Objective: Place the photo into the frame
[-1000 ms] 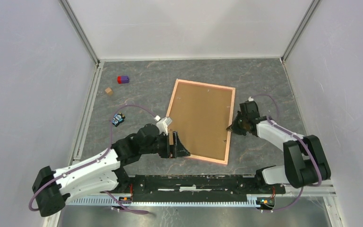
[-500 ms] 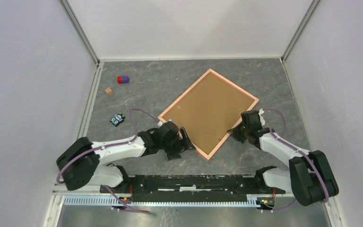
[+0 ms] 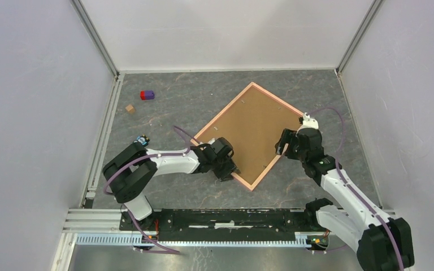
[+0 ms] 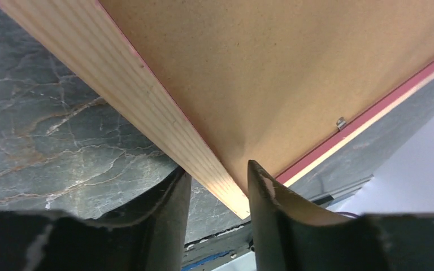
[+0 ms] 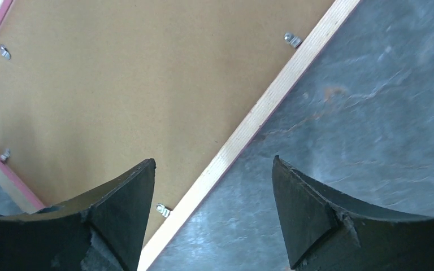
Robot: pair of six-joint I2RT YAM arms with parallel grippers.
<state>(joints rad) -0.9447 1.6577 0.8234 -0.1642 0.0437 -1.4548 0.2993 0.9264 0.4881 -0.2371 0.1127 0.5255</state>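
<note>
The frame [image 3: 224, 110] lies back-up on the table, turned like a diamond, with the brown backing board [image 3: 248, 132] filling it. The photo is hidden. My left gripper [image 3: 229, 169] is at the lower-left rail near the bottom corner. In the left wrist view its jaws [image 4: 216, 169] are closing across the pale wooden rail [image 4: 147, 107], one finger outside it and one on the board side. My right gripper [image 3: 285, 148] hovers open over the lower-right rail [image 5: 271, 96], with the rail and bare table between its fingers [image 5: 212, 161].
A red-and-purple block [image 3: 147, 95] and a small brown cube [image 3: 130, 108] lie at the back left. A small blue item [image 3: 141, 139] sits by the left arm's elbow. Metal clips [image 5: 292, 39] stud the frame's back. White walls enclose the table.
The frame swung from nearly upright to diamond-wise. My right gripper let go of its right edge and opened wide. My left gripper shifted right and closed in on the lower-left rail.
</note>
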